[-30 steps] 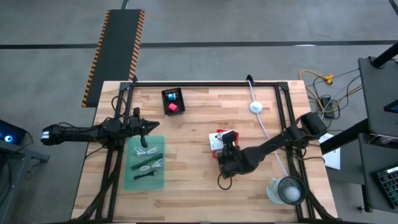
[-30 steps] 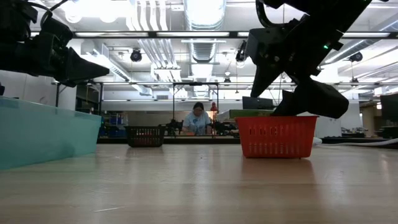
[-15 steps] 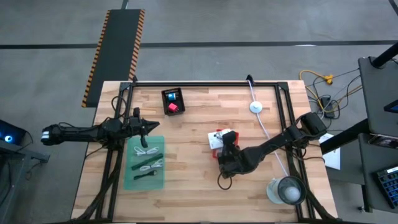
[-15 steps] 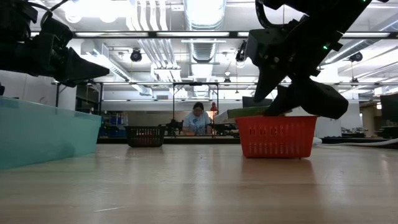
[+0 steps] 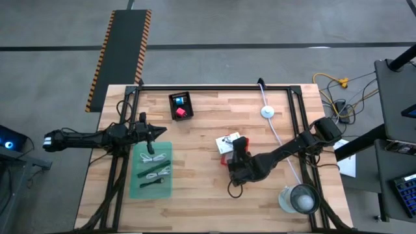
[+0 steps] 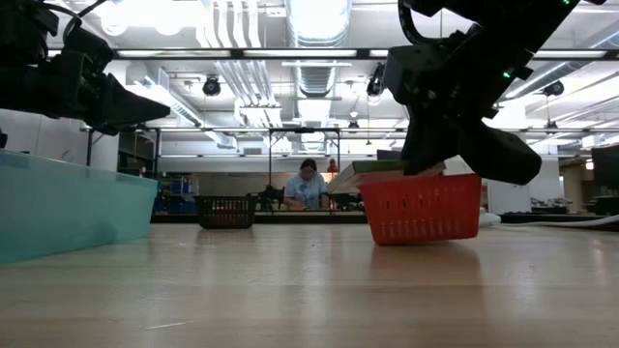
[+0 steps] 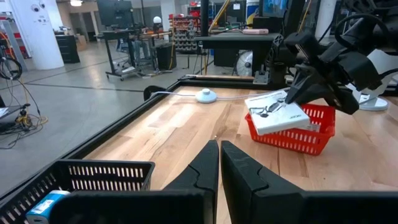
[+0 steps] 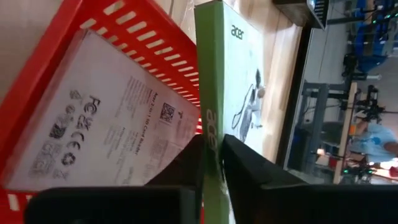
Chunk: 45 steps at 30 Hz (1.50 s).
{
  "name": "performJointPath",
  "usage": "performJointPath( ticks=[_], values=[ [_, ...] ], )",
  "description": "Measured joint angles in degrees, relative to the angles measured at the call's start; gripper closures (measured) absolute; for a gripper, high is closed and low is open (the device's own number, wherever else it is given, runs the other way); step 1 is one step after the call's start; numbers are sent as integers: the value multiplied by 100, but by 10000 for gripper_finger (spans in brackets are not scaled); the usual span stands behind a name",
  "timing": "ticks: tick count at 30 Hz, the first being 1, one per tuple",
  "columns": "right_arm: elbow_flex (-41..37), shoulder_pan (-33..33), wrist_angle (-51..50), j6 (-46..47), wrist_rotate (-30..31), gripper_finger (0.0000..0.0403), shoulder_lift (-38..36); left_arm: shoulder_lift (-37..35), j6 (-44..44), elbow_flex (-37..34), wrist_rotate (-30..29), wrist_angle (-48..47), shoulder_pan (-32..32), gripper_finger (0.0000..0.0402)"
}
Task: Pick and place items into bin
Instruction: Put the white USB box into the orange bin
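Observation:
A red basket (image 5: pixel 223 147) near the table's middle holds white printed packets. My right gripper (image 5: pixel 235 144) is over it, shut on one white packet with a green side (image 7: pixel 275 112); another white packet (image 8: pixel 106 118) lies flat in the basket. My left gripper (image 5: pixel 162 132) hangs shut and holding nothing above the far end of the teal bin (image 5: pixel 151 170), which holds black and white cable pieces. A black basket (image 5: pixel 181 105) at the far side holds a blue cube (image 5: pixel 178 101) and a red cube (image 5: pixel 181 112). My right gripper pinches the packet's narrow green side (image 8: pixel 208 134) between its two fingers, one finger on each broad face. The fingers slant down at it from the table's right. The packet is tilted, its free end (image 6: pixel 360 174) sticking out above the basket's rim.
A lamp with a round white base (image 5: pixel 299 198) stands at the near right corner. A white puck (image 5: pixel 267 112) with a white cable lies at the far right. A black loop of cable (image 5: pixel 234 190) hangs from my right arm. A person sits far off in the room.
My right gripper has shut on the packet in the red basket. The packet's free end has come up and out past the basket's rim, and the basket has shifted a little toward the table's left.

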Motion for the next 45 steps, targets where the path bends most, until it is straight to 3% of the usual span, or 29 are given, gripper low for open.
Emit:
performJointPath(
  ticks=[5,15,17,22,31,34,37,45],
  values=[
    [0,0,-20,-268,179,389,-25,2,-1,0,-2,1,-1,400],
    [-7,18,-216,-834,239,390,-526,4,-1,0,0,-4,1,400],
    [-20,35,-321,-1250,-30,390,-744,4,0,0,0,1,0,400],
    [-78,48,-662,-2441,-1470,390,-1356,7,-3,0,2,1,-1,400],
    [-210,52,-679,-3145,-1373,390,-2475,19,-42,0,2,1,-1,400],
    [-279,-3,-677,-3423,-1930,390,-2761,50,-43,0,2,5,-1,400],
    [-419,-117,-854,-4600,-2742,390,-2878,49,-45,0,2,0,0,400],
    [-885,-437,-382,-5472,-2848,390,-2732,53,-39,0,2,-1,-1,400]
  ],
)
